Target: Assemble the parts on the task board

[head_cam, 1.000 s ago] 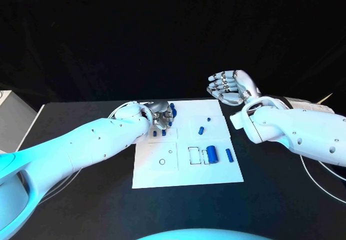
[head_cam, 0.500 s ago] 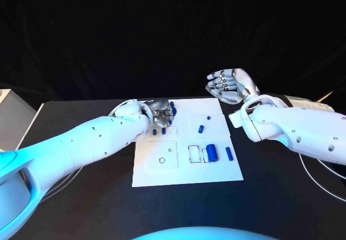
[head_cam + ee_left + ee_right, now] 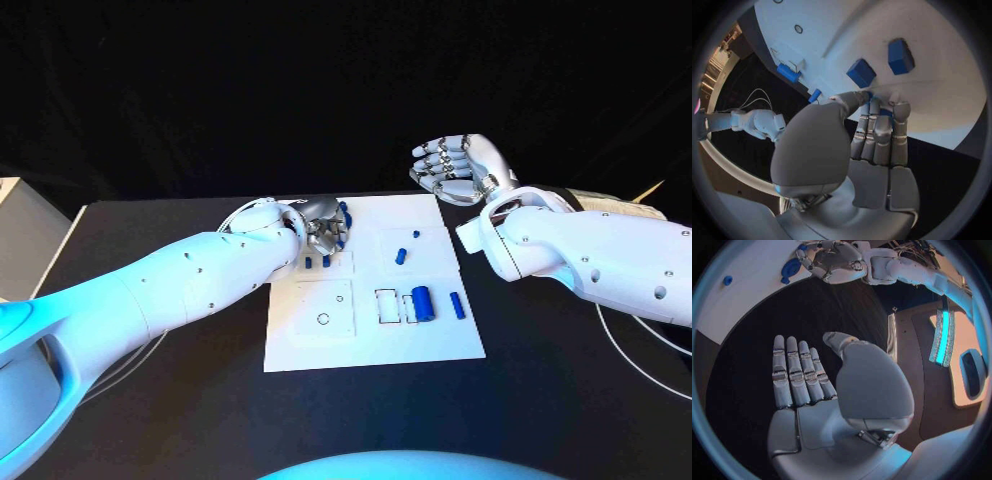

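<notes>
The white task board (image 3: 368, 340) lies in the middle of the black table. My left hand (image 3: 320, 226) is down on its far left corner, thumb and fingers closed round a small blue part (image 3: 343, 212); blue shows between the fingertips (image 3: 881, 113) there. Just near of that hand stand two short blue blocks (image 3: 316, 262), also (image 3: 861, 73). A blue cylinder (image 3: 423, 301) and a blue bar (image 3: 457, 306) lie at the board's right. My right hand (image 3: 459, 172) hangs raised beyond the board's far right corner, fingers (image 3: 795, 372) straight and holding nothing.
Two more small blue parts (image 3: 401, 257) lie on the board's far right section. Rectangular slots (image 3: 387, 307) and a round hole (image 3: 323, 320) mark the near half. A pale box (image 3: 18, 235) stands at the table's left edge. Thin cables (image 3: 635, 345) trail on the right.
My right hand has not moved. My left hand stays at the far left corner, fingers tightening a little round the blue part.
</notes>
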